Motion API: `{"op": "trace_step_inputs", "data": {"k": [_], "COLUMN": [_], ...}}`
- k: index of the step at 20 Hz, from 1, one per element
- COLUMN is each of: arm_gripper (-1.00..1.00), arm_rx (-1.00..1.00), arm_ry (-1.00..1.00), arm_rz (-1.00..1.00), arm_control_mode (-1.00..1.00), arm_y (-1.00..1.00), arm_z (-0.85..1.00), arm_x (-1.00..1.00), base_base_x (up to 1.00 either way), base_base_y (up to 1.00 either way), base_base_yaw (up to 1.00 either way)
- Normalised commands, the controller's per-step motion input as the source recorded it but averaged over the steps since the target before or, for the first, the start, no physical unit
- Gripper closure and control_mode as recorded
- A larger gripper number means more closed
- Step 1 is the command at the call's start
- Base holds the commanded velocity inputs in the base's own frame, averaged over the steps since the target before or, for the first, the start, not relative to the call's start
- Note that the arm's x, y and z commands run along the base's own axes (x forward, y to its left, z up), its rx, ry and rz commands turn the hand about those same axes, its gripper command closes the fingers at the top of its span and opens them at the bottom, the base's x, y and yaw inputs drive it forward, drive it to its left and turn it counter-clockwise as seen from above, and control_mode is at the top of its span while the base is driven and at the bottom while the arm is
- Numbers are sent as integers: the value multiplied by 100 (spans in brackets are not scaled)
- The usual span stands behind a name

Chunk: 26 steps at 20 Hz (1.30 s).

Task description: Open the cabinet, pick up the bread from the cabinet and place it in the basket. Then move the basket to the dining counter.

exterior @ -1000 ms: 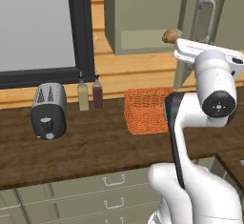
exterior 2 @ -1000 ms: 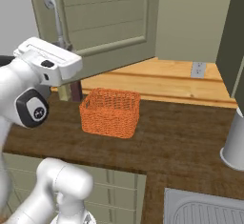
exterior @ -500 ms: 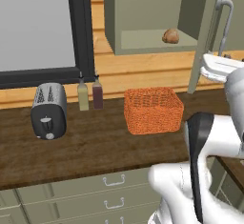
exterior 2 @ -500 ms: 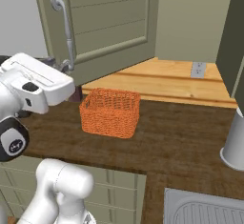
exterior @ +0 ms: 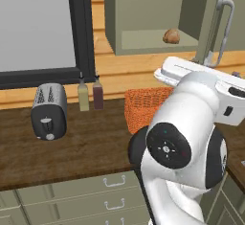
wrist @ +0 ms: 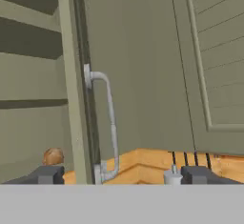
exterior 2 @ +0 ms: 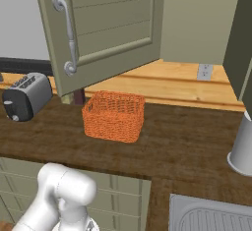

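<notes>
The white arm (exterior: 191,138) bulks large at the near right of the left base view, its hand having moved in from the right edge toward the middle, low in front of the basket and below the cabinet opening. The end effector (wrist: 119,175) shows in the hand view as two dark tips spread wide apart with nothing between them; the open door's edge and its long curved silver bar handle (wrist: 110,123) lie in the gap, beyond the tips and untouched. On the dark wood-grain counter (exterior 2: 197,146) the orange woven rectangular basket (exterior 2: 114,115) stands where it stood a second ago, empty as far as its rim shows, with a chrome toaster (exterior: 48,110) and two small bottles (exterior: 91,95) well to its left. Farther back and above, the olive-green wall cabinet (exterior: 143,8) now stands open, its framed panel door (exterior 2: 108,23) swung further out than a second ago, but opening doesn't look done yet. The small rounded brown loaf of bread (exterior: 171,36) sits on the cabinet's shelf, toward the right of the opening, no longer masked by the hand. The next step is probably to push the door wider open from its inner side, and the door edge beside the tips is what the hand could strike while turning back.
</notes>
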Motion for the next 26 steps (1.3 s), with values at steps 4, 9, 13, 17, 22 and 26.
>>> {"op": "trace_step_inputs", "data": {"k": [4,9,13,17,22,26], "arm_gripper": [-100,-100,-100,-100,-100,-100], "arm_rx": [0,7,2,2,4,5], "arm_ry": [0,0,0,0,-1,0], "arm_rz": [-42,-33,-25,-11,0,0], "arm_control_mode": [-100,-100,-100,-100,-100,-100], "arm_y": [26,-29,-21,-30,-86,-100], "arm_z": [9,-10,-33,-32,-20,-2], "arm_x": [95,100,100,82,11,-42], "base_base_x": [0,0,0,0,0,0], "base_base_y": [0,0,0,0,0,0], "base_base_yaw": [0,0,0,0,0,0]}}
